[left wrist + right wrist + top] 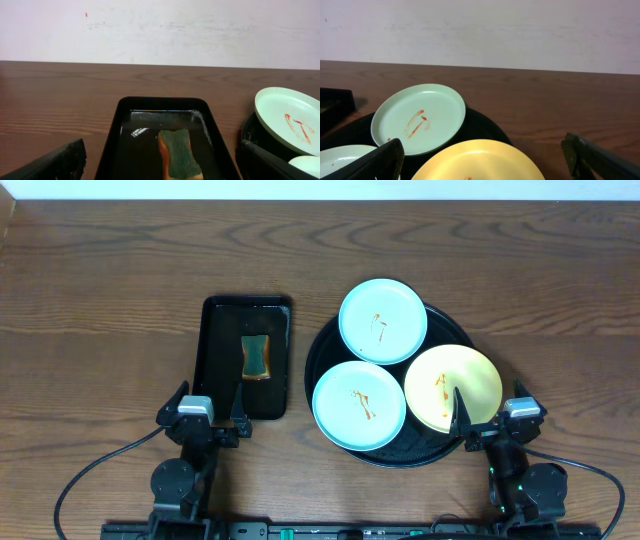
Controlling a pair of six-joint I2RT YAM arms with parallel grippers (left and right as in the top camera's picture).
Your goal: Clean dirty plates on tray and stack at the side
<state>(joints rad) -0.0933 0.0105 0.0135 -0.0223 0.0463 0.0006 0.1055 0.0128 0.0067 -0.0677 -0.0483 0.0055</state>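
Observation:
Three dirty plates lie on the round black tray (318, 348). A bluish-white plate (383, 320) with an orange smear is at the back, and a second one (359, 405) is at the front left. A pale yellow plate (452, 388) is at the front right. My right gripper (490, 408) is open and empty at the yellow plate's near edge. In the right wrist view its fingers (482, 162) straddle the yellow plate (480, 157), with the back plate (420, 122) beyond. My left gripper (210, 400) is open and empty at the near end of the rectangular tray.
A smaller rectangular black tray (215, 350) lies left of the round tray and holds a green-and-orange sponge (256, 357). It also shows in the left wrist view (112, 145) with the sponge (179, 152) and some wet sheen. A pale wall stands behind the wooden table.

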